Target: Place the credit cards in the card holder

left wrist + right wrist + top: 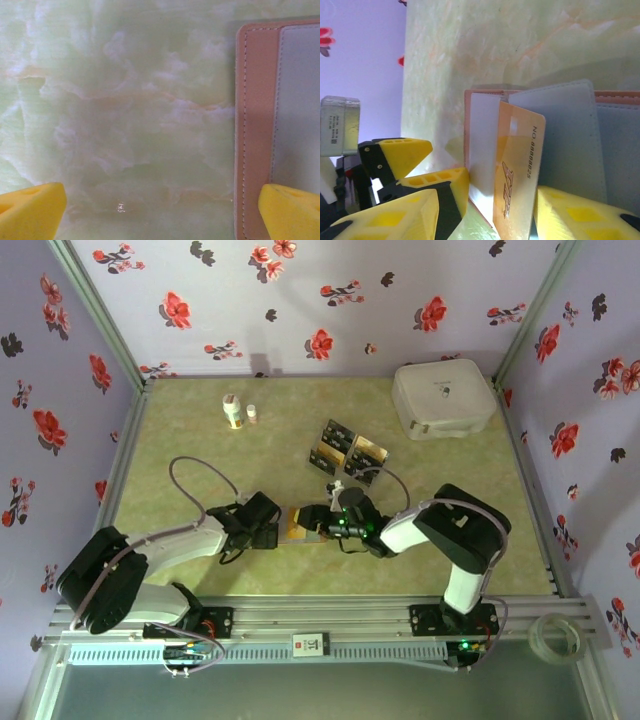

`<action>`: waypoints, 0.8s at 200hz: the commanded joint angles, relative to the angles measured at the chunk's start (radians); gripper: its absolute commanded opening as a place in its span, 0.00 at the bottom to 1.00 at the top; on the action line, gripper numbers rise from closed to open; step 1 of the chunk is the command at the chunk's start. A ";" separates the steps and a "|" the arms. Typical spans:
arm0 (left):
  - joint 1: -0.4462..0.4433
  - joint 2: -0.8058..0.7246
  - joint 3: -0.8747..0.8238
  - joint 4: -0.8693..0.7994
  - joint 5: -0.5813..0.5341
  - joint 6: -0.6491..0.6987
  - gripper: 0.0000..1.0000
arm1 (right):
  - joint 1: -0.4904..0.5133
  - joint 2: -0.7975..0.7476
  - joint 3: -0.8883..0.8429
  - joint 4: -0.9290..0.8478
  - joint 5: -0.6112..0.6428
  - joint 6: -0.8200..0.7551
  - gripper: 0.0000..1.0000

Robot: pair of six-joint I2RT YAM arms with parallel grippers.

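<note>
One gold-yellow plastic credit card (517, 170) stood at the open reddish-brown leather card holder (297, 524) on our desk (180, 420); the right end effector (487, 200) was opening and not gripping it. The left end effector (162, 195) gaped; several loose cards (345, 452) waited beyond.

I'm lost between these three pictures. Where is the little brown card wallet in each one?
Top external: the card holder lies low in the centre of the picture.
Left wrist: its stitched brown edge runs down the right side.
Right wrist: it lies open across the centre and right, with a gold card upright in front of its grey lining.
Shared landmark: the pale green marbled table beneath it.
</note>
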 commanded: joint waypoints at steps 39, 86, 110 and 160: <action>-0.008 -0.039 -0.033 0.016 -0.017 -0.020 1.00 | 0.005 -0.107 0.142 -0.424 0.056 -0.186 0.57; 0.025 -0.106 -0.009 -0.005 -0.017 0.009 1.00 | 0.006 -0.179 0.247 -0.747 0.188 -0.297 0.54; 0.063 -0.119 0.019 -0.029 -0.017 0.034 1.00 | 0.008 -0.175 0.296 -0.860 0.247 -0.326 0.41; 0.160 -0.071 0.052 -0.060 -0.021 0.059 1.00 | 0.038 -0.084 0.410 -0.990 0.300 -0.373 0.13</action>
